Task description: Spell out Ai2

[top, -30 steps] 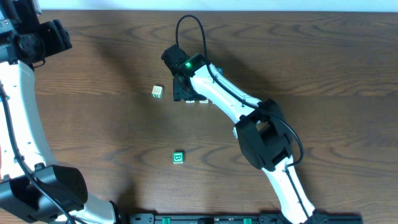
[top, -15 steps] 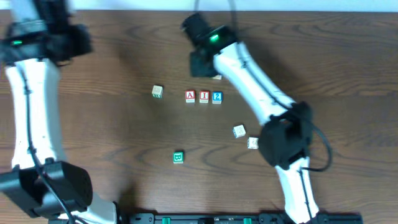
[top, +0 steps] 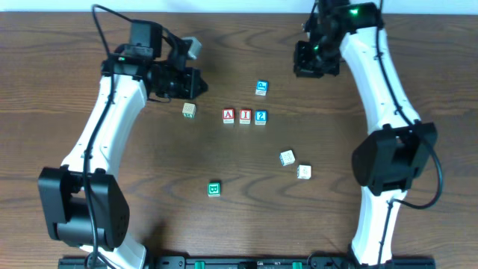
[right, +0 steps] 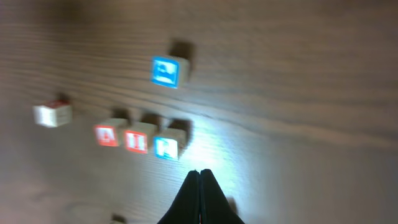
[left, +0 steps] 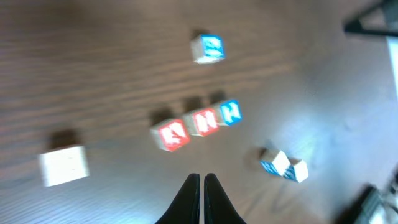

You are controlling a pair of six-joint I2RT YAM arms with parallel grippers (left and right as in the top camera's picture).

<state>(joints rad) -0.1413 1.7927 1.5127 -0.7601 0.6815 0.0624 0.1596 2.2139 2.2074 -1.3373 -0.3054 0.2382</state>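
Spelling looks complete: left gripper (left: 200, 178), jaws pinched together and holding nothing, hovers to the upper left of the row. A cube (top: 228, 116), I cube (top: 245, 116) and 2 cube (top: 261, 116) sit side by side mid-table. Right gripper (right: 200, 172) is likewise closed and empty. Next, I judge, both arms need only pull clear.

Overhead: fixed above table (top: 239, 217), faces straight down. Farthest view; you get the whole tabletop and both arms.

Left wrist: you look steeply down from high above the wood, left gripper (left: 202, 182) poking in at bottom centre. Blurred.

Right wrist: same framing, right gripper (right: 199, 175) at bottom centre, also high and blurred.

Shared by all three: A cube (top: 228, 116), I cube (top: 245, 116) and 2 cube (top: 261, 116) in a row, other blue cube (top: 261, 87) above the row. Same left-to-right order for you in each view.
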